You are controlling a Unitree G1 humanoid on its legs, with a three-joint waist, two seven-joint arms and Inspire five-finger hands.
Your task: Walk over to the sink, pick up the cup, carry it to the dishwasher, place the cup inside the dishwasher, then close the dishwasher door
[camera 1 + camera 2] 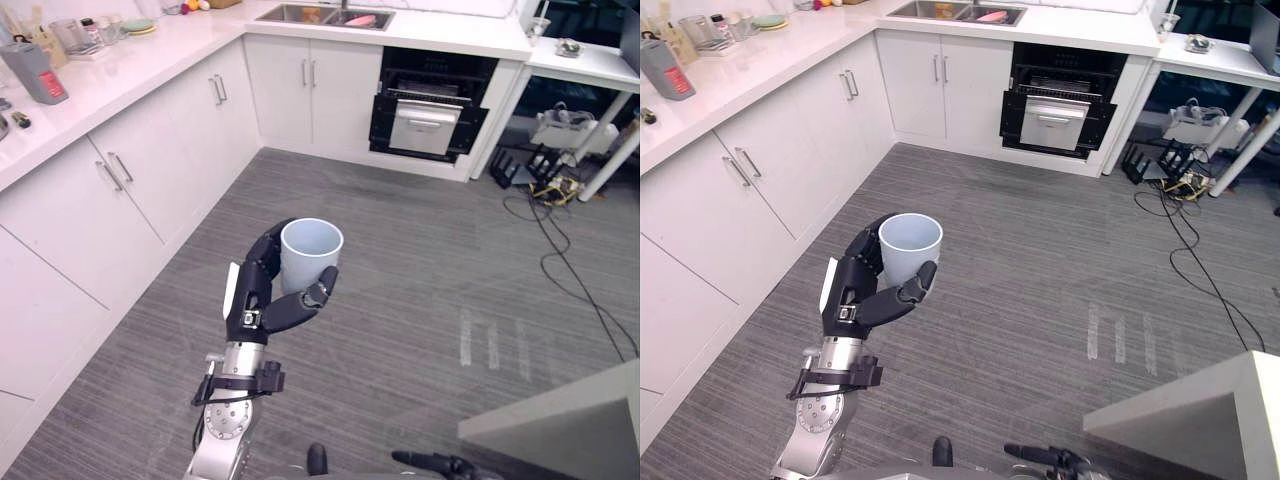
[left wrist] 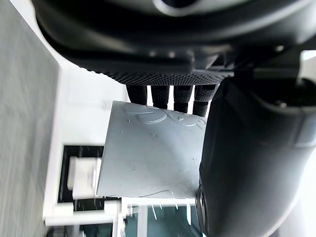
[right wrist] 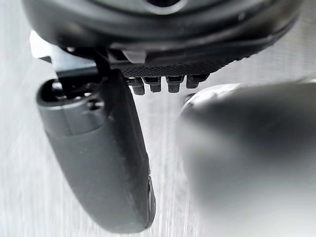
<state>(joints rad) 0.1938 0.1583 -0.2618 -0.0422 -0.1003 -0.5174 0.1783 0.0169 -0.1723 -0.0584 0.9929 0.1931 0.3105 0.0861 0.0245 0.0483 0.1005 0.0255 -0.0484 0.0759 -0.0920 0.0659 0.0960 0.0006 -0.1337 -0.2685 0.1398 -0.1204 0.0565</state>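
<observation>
Left robot hand (image 1: 262,300) is gripping the cup (image 1: 310,250): fingers are curling round the far side and the thumb is pressing on the near wall. The left wrist view is showing the same wrap, with fingertips (image 2: 160,94) touching the cup's wall.

The cup is sitting upright in that hand, mouth up, looking empty inside. It is hanging over the grey floor (image 1: 420,270), just off centre toward 7 o'clock, touching nothing but the hand.

The dishwasher (image 1: 428,120) is sitting at 1 o'clock, well apart from the cup. Its door is standing open, with the silver panel tilting out of the dark opening.

The sink (image 1: 300,13) is lying at 12 o'clock in the white tabletop (image 1: 150,55), just beside the dishwasher at its 10 o'clock side. The tabletop is running from 12 round to 9 o'clock over white cabinets (image 1: 150,170), and a grey canister (image 1: 35,72) is standing on it at 10 o'clock.

Right robot hand (image 3: 103,158) is showing in its own wrist view over the floor. I cannot tell its state.
</observation>
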